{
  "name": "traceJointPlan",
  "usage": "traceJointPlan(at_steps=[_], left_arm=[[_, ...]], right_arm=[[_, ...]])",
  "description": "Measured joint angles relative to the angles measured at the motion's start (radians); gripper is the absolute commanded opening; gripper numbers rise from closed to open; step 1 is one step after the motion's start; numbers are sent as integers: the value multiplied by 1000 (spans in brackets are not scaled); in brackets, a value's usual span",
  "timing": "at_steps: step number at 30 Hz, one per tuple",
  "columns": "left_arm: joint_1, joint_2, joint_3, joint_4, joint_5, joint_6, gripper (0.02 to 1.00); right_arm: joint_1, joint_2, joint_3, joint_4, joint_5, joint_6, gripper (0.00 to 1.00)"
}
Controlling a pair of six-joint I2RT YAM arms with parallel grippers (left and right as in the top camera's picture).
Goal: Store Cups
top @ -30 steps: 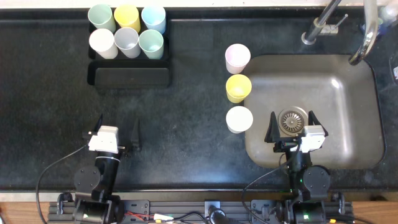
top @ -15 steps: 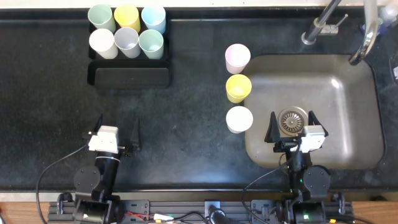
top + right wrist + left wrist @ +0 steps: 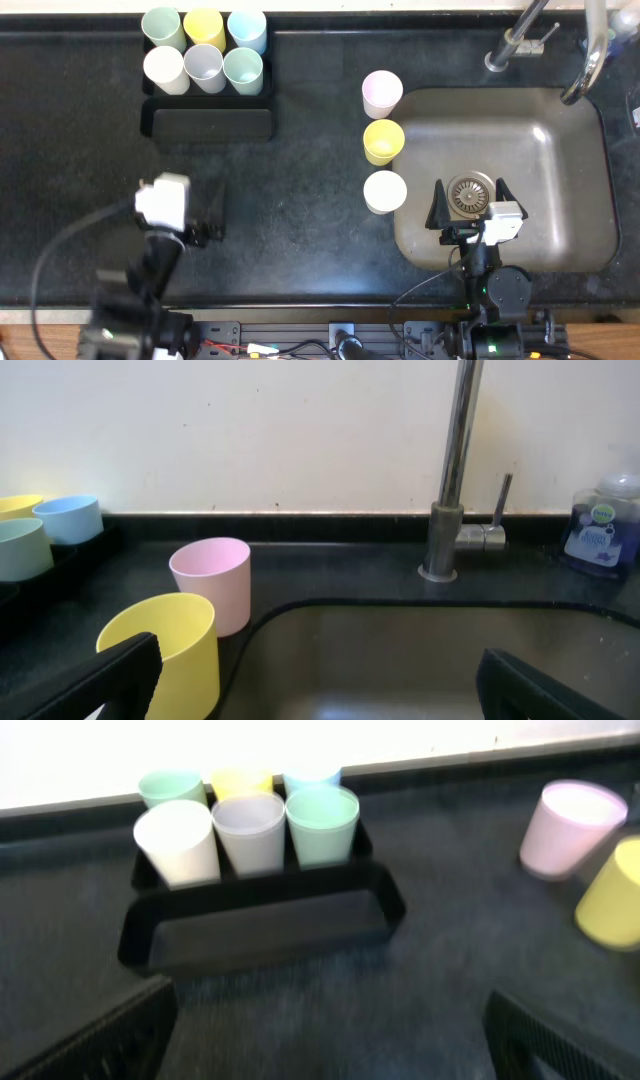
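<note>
Three loose cups stand in a line on the dark counter beside the sink: a pink cup [image 3: 381, 92], a yellow cup [image 3: 383, 141] and a white cup [image 3: 384, 191]. A black rack [image 3: 210, 138] at the back left holds several cups in its two rear rows; its front row is bare. My left gripper [image 3: 188, 215] is open, lifted above the counter in front of the rack [image 3: 260, 930], with nothing between its fingers. The pink cup [image 3: 570, 828] and yellow cup [image 3: 612, 895] also appear in the left wrist view. My right gripper [image 3: 470, 200] is open over the sink, right of the white cup.
The steel sink [image 3: 540, 130] fills the right side, with a faucet [image 3: 520, 35] behind it and a soap bottle [image 3: 605, 525] at the back right. Bare counter lies between the rack and the loose cups.
My left arm has risen and its gripper has shifted slightly toward the rack. The right arm and all cups have stayed put.
</note>
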Motion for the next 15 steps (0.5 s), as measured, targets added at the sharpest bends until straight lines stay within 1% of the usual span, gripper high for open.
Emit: traceJointPlan(at_steps=[4, 9, 12, 15], left_arm=[[0, 352, 380, -221, 19, 0, 998], [-7, 783, 904, -481, 103, -3, 996], [-61, 1019, 1212, -621, 122, -41, 1000], [-166, 1241, 1498, -713, 94, -148, 998]], right_arm=[[0, -2, 0, 0, 0, 0, 998], [0, -3, 0, 0, 0, 0, 996], [0, -3, 0, 0, 0, 0, 998], [0, -3, 0, 0, 0, 0, 998]])
